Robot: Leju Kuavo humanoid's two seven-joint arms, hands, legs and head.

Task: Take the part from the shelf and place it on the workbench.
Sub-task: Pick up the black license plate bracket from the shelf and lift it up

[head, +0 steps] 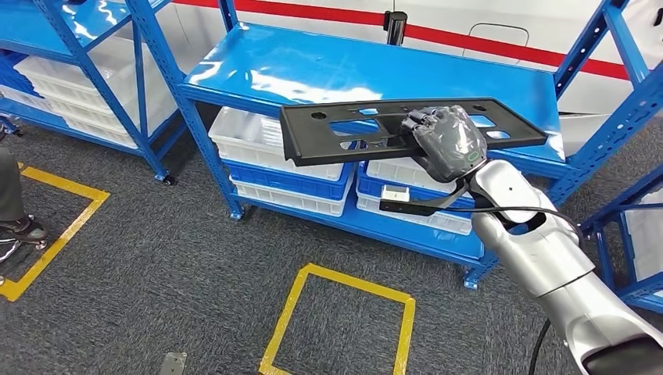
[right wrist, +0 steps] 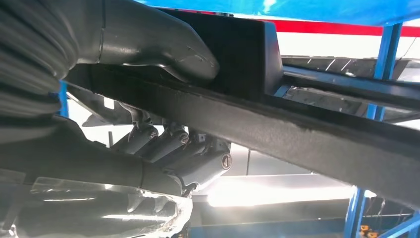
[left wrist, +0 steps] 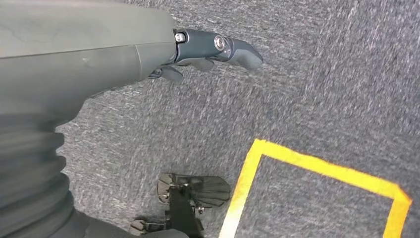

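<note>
The part (head: 344, 129) is a long flat black plastic panel with several cut-outs. It hangs level in front of the blue shelf (head: 258, 74), just above its front edge. My right hand (head: 446, 137) grips the panel near its middle-right. In the right wrist view the thumb (right wrist: 163, 44) lies on one face of the black panel (right wrist: 297, 129) and the fingers (right wrist: 168, 146) curl against the other. My left hand (left wrist: 208, 49) hangs over grey carpet, fingers apart, holding nothing.
White and blue bins (head: 274, 156) fill the rack's lower shelf. A second blue rack (head: 70, 47) stands at the left, another rack's posts (head: 625, 211) at the right. Yellow tape squares (head: 344, 320) mark the grey carpet. A person's shoe (head: 19, 230) is at the far left.
</note>
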